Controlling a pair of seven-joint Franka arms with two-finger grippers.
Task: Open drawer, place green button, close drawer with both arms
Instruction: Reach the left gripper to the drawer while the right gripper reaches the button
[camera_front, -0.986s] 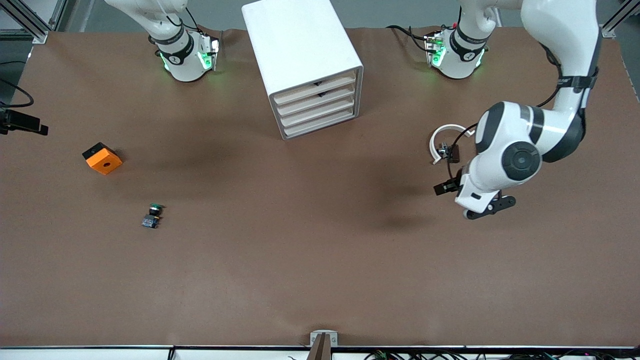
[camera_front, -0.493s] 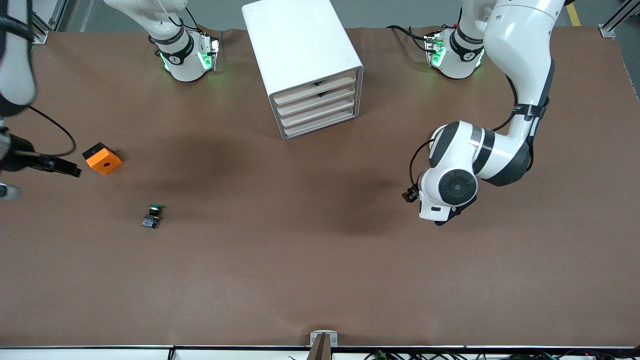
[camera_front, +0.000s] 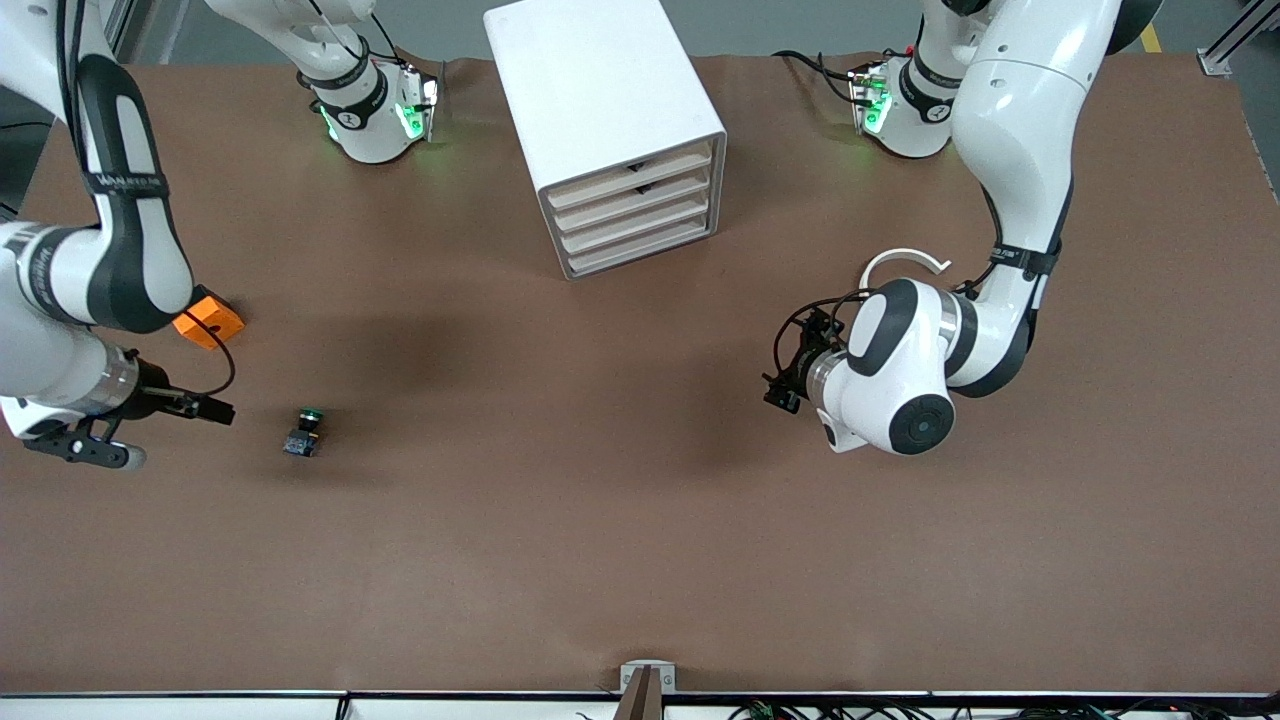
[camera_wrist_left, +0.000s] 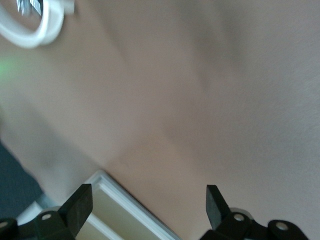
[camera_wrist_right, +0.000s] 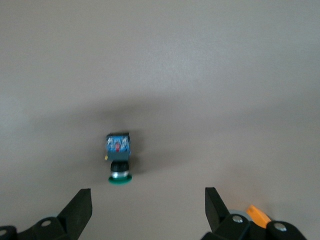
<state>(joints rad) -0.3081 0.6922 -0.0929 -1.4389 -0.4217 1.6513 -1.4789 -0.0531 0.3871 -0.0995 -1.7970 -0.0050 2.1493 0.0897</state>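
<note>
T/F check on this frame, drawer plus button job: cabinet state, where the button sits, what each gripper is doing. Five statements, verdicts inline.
1. All four cream drawer fronts of the white boxy cabinet are shut, the lowest drawer included. True.
2. The right gripper is shut on the small green-capped button. False: it is open, and the green-capped black button lies on the brown table, untouched.
3. The left gripper is open and holds nothing. True.
4. The orange square block lies nearer to the front camera than the button. False: the block lies farther.
5. The button lies toward the left arm's end of the table. False: toward the right arm's end.
</note>
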